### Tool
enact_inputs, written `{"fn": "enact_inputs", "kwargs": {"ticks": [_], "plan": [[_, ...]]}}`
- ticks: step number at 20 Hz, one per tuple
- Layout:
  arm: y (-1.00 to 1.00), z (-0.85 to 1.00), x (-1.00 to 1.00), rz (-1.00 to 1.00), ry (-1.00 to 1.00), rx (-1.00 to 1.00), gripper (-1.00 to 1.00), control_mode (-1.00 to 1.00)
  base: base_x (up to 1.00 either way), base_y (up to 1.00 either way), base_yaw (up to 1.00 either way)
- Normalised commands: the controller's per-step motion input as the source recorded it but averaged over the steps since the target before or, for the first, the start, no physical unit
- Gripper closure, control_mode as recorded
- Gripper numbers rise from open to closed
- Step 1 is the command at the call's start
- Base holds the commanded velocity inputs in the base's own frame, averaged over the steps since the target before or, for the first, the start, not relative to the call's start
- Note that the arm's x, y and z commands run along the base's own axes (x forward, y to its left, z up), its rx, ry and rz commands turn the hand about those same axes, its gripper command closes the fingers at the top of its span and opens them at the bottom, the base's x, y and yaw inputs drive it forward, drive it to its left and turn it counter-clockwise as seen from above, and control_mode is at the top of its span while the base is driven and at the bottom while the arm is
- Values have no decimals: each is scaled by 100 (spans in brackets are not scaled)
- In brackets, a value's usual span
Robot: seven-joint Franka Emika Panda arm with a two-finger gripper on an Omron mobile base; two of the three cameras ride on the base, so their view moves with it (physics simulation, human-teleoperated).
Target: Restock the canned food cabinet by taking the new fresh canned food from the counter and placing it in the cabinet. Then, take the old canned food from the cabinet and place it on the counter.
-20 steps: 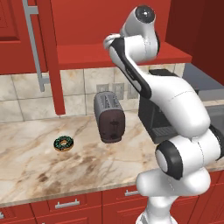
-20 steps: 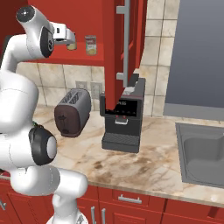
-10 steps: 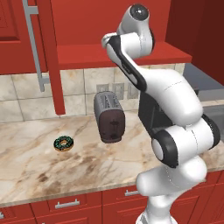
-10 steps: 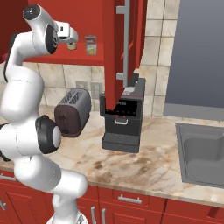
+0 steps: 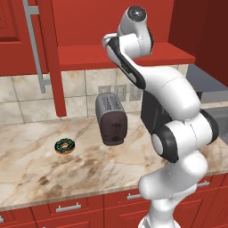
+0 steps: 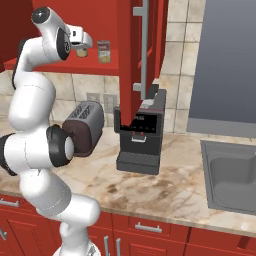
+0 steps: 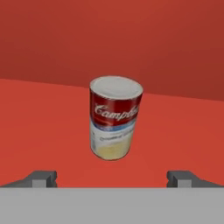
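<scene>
Hand view shows your spread hand [image 7: 112, 178] just short of the upright old canned food [image 7: 114, 117], centred on the cabinet [image 7: 39, 118] shelf.

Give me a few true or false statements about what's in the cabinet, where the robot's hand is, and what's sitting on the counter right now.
1. A red-and-white tin stands upright on the red cabinet shelf. True.
2. The hand is shut on that tin. False: its fingertips are spread wide, with the tin ahead of them, untouched.
3. A chocolate doughnut lies on the beige marbled counter. True.
4. The dark toaster stands inside the cabinet. False: it stands on the counter.
5. The tall red cabinet door is closed. False: it stands open.
</scene>
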Motion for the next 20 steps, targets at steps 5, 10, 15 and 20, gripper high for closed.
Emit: {"fn": "enact_inputs", "kwargs": {"ticks": [5, 10, 15, 20], "plan": [[0, 0, 26, -5, 0, 0, -100, -100, 0, 0, 0], [2, 0, 28, -5, 0, 0, -100, -100, 0, 0, 0], [5, 0, 25, -3, 0, 0, -100, -100, 0, 0, 0], [0, 0, 23, -3, 0, 0, -100, -100, 0, 0, 0]]}}
